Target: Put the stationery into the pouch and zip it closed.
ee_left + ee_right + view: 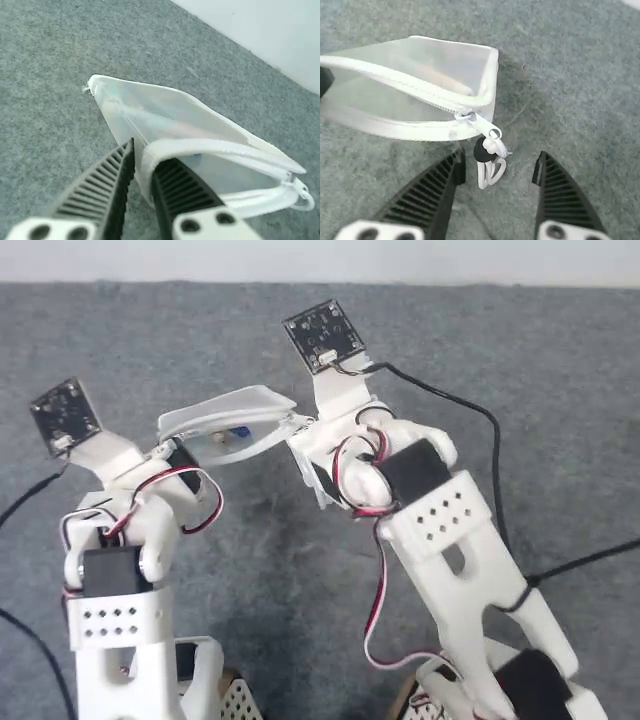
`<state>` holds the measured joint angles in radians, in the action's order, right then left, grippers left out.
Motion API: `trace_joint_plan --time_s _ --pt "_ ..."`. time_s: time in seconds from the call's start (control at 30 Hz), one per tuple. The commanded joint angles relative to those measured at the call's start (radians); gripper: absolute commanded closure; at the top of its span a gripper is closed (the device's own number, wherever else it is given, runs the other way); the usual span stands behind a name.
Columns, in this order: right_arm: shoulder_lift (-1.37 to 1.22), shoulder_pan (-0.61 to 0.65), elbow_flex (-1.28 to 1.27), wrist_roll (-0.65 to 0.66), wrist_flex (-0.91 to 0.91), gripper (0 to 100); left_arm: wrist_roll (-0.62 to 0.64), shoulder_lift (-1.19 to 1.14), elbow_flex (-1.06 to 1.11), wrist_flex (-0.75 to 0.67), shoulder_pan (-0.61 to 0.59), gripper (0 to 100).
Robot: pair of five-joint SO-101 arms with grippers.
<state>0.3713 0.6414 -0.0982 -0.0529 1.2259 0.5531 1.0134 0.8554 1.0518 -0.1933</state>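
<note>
Grey carpet runs under both my arms, with a pale wall behind it.

My left gripper is pressed together on the zip edge at one end of the pouch. As far as I can judge, that pinch is holding the pouch up off the carpet. My right gripper is partly open at the other end. The zip pull dangles between its jaws and neither of them touches it. The slider sits at that end, and the mouth gapes open along the length I can see. A faint long shape shows through the pouch wall. I take it for stationery but cannot tell what it is.

Several things worry me:
- **The pull:** it is small and hangs loose. If I close on it off-centre it could swing aside, and I would grab only air or the cord.
- **My left hold:** it has only a thin strip of edge. A hard tug along the zip could drag the pouch out of that pinch.
- **The zip line:** it bows and looks slack. Unless both ends are kept taut, the slider may jam.
- **The open mouth:** if the pouch tips, whatever is inside could slide out.
</note>
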Motion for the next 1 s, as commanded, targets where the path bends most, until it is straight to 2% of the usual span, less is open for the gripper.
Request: trace_joint_plan --time_s 0.0,0.2,0.37,0.47,0.97 --pt "0.111 0.036 -0.034 0.002 0.005 78.8 0.011 0.009 -0.024 -0.035 0.006 99" --pt "0.205 0.071 -0.178 -0.002 -0.041 78.8 0.011 0.009 -0.024 -0.032 0.008 99" --pt "0.246 0.073 -0.318 -0.117 -0.134 78.8 0.011 0.009 -0.024 -0.032 0.008 99" --pt "0.272 0.071 -0.4 -0.138 -0.186 78.8 0.011 0.009 -0.024 -0.032 0.008 99" --pt "0.44 0.068 -0.881 -0.135 -0.69 78.9 0.011 0.009 -0.022 -0.032 0.008 99"
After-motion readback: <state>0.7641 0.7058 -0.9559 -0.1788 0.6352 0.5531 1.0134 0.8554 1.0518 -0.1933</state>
